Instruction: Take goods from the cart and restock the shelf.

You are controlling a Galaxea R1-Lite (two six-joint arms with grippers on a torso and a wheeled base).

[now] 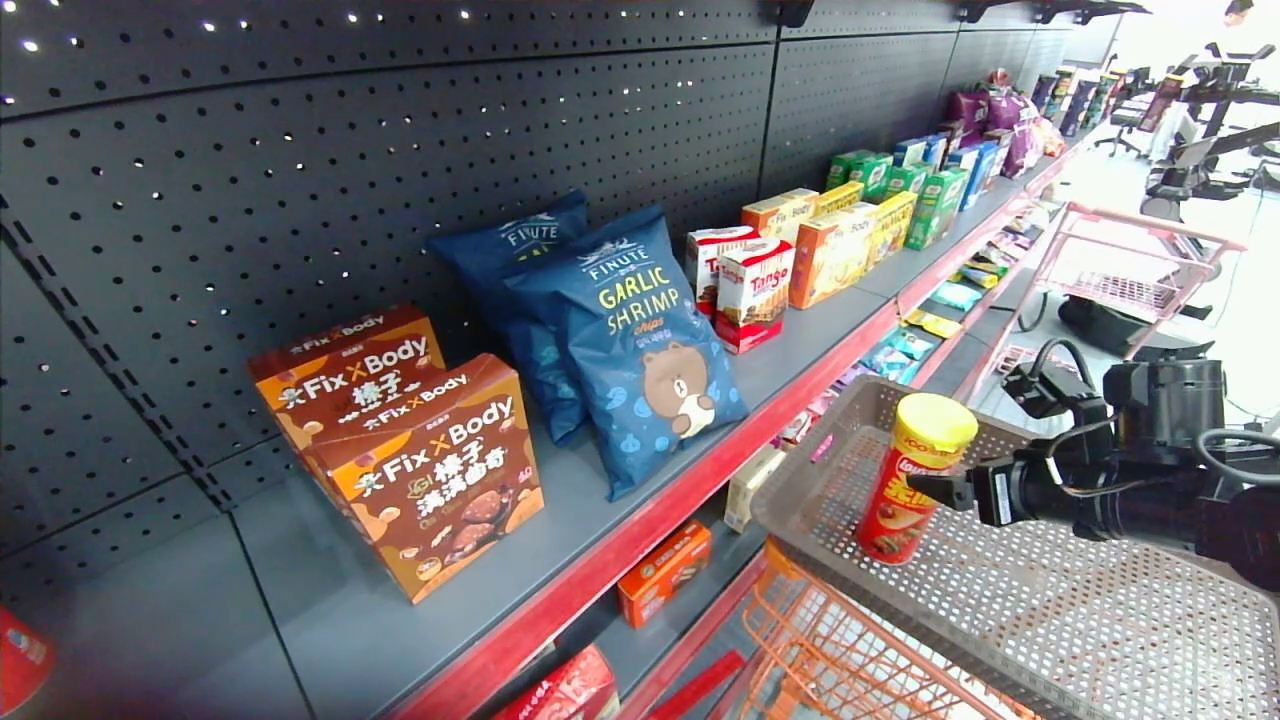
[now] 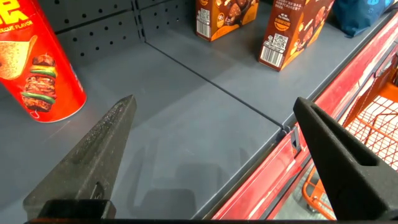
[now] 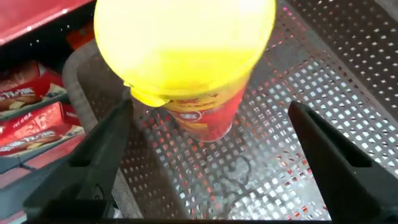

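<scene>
Left wrist view looks down on the left gripper (image 2: 214,106), its two dark fingers (image 2: 99,149) spread wide with nothing between them, above a bare stretch of the grey shelf (image 2: 186,93). A red can (image 2: 40,68) stands upright on that board to one side of the gripper, apart from the fingers.

In the head view, two brown biscuit boxes (image 1: 430,470) stand farther along the same board, one behind the other. Next come two blue snack bags (image 1: 640,350) leaning toward the pegboard back (image 1: 400,150), then red-and-white boxes (image 1: 752,290), orange and yellow boxes (image 1: 835,250) and green boxes (image 1: 935,200). A red lip (image 1: 640,530) runs along the shelf's front edge.

Below and to the right of it is the orange wire cart (image 1: 850,660), with a grey perforated tray (image 1: 1050,620) lying across its top. A yellow-lidded can (image 1: 915,500) stands upright on the tray, close to the corner nearest the shelf.

The right gripper (image 3: 210,109) is level with the can's upper half, on its right side. Its fingers stand wide apart with the can between them, lid toward the wrist camera. Whether either finger touches the can cannot be told. A pink cart (image 1: 1130,270) stands farther back on the right.
</scene>
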